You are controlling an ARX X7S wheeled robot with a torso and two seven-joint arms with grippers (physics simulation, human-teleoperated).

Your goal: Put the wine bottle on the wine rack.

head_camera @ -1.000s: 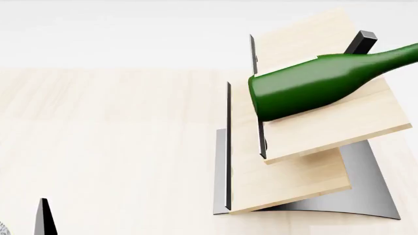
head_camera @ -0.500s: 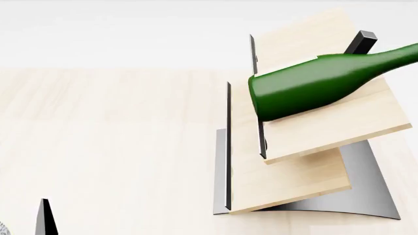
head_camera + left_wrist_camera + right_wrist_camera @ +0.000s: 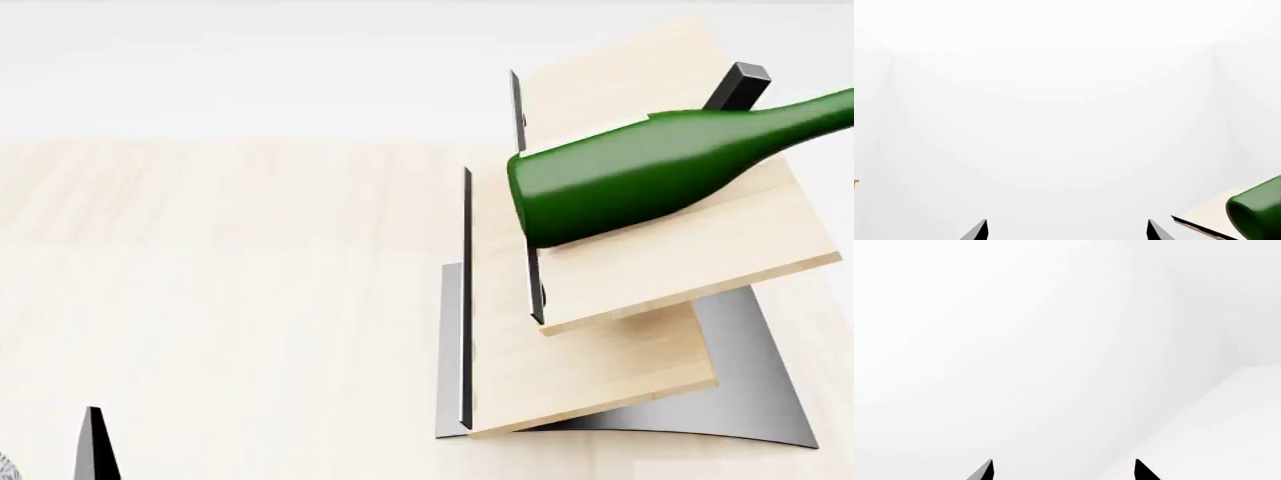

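The wine bottle [image 3: 654, 175] lay on the wine rack's [image 3: 627, 340] upper panel. The left gripper [image 3: 1066, 231] and right gripper [image 3: 1062, 471] both stood wide, holding nothing

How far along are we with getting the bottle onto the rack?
Placing looks done: the wine bottle lies on the upper panel of the wine rack. Nothing is in hand; left gripper and right gripper are open and empty. Nothing obvious remains.

Pale wooden tabletop [image 3: 227, 280], white walls [image 3: 1054, 100]

We see the wine bottle [image 3: 654, 175] cut off at the head view's right edge, its neck end and cork out of sight.
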